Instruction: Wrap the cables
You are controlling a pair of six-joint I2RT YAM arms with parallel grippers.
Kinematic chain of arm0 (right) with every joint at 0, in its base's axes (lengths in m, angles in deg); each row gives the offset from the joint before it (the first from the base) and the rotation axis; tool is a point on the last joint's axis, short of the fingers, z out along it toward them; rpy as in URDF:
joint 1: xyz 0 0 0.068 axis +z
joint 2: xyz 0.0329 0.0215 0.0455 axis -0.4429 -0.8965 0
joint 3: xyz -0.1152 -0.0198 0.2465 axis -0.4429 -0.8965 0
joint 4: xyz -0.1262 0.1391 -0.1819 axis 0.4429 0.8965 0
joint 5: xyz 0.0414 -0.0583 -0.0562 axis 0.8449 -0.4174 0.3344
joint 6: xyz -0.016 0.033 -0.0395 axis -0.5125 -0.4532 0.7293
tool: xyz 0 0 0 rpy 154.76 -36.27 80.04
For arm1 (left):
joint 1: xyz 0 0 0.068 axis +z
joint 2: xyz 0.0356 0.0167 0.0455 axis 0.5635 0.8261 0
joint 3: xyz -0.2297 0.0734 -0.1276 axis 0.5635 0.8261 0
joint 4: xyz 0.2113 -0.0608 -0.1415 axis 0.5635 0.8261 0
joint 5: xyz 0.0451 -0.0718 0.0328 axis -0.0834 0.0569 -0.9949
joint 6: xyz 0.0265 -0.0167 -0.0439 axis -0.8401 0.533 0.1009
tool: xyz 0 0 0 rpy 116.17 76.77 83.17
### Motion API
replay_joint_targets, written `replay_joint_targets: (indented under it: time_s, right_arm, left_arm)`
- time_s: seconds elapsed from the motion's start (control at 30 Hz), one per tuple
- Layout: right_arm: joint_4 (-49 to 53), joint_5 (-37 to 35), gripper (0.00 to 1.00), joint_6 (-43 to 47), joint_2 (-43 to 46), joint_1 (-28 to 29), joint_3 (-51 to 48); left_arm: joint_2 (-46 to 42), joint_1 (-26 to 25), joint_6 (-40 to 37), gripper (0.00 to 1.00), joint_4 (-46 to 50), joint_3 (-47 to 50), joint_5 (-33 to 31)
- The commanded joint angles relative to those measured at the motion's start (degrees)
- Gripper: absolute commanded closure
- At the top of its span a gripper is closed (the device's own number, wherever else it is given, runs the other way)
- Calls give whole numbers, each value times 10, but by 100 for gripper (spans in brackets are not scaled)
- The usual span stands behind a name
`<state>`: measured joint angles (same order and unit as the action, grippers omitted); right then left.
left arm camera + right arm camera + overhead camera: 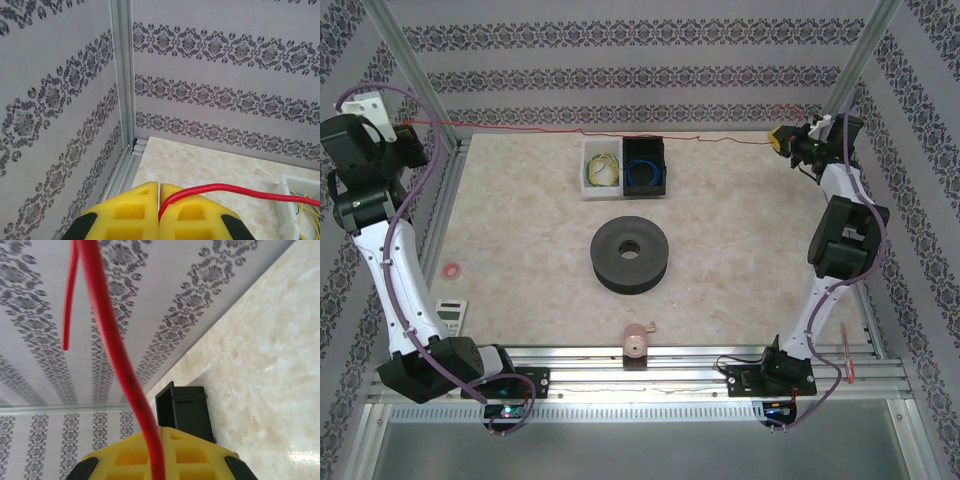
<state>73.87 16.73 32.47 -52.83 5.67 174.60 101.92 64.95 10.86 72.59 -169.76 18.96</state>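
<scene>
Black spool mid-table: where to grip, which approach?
Come straight down. The black spool lies flat, centre hole up, and looks too wide to span, so put one of the fingers in the hole and one outside, pinching the ring wall. The left gripper and right gripper are both shut on the red wire, so one would have to release first.

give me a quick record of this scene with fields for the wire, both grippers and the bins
red wire: stretched across the far side of the table, one end in each gripper
left gripper: shut on the red wire, far left corner
right gripper: shut on the red wire, far right corner
white bin: holds yellow-green coil
black bin: holds blue coil, beside the white bin
black spool: mid-table, apart from both grippers
</scene>
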Motion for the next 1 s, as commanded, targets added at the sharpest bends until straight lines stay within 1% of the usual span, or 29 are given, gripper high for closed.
replay_joint_targets:
  time_s: [0.0,0.13,0.43,0.6,0.97]
  right_arm:
    - [11,-160,100,45,-32,-53,9]
    - [44,-168,100,70,-46,-53,26]
    - [102,-187,100,111,-79,-57,49]
    - [126,-191,100,129,-94,-58,66]
    - [221,-228,100,183,-130,-63,123]
  left_arm:
    - [-18,87,12,100,-48,-41,-152]
    - [-18,109,20,100,-40,-58,-134]
    - [-24,138,29,100,-33,-75,-121]
    - [-18,145,25,100,-26,-95,-122]
    - [-6,156,22,100,-20,-128,-123]
